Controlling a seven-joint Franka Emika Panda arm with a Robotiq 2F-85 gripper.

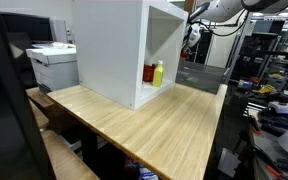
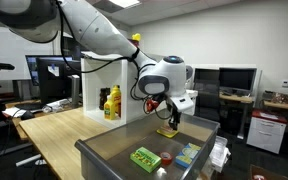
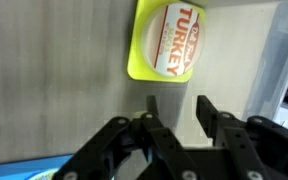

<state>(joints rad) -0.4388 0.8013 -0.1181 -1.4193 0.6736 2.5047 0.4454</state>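
Note:
A yellow packet labelled "turkey" [image 3: 169,40] lies flat on the grey floor of a bin [image 3: 64,70], just beyond my gripper [image 3: 176,100]. The two black fingers [image 3: 206,112] stand apart with only bare bin floor between them, so the gripper is open and holds nothing. In an exterior view the gripper [image 2: 170,116] hangs low inside the grey bin [image 2: 104,150], right above the yellow packet [image 2: 167,131]. In an exterior view the arm [image 1: 196,25] reaches down behind the white cabinet.
A green packet [image 2: 145,158] and a blue one [image 2: 187,153] lie nearer the bin's front. A white cabinet [image 1: 109,45] on the wooden table [image 1: 154,125] holds a yellow bottle [image 1: 158,72] and a red one [image 1: 149,73]. A printer [image 1: 52,62] stands beside it.

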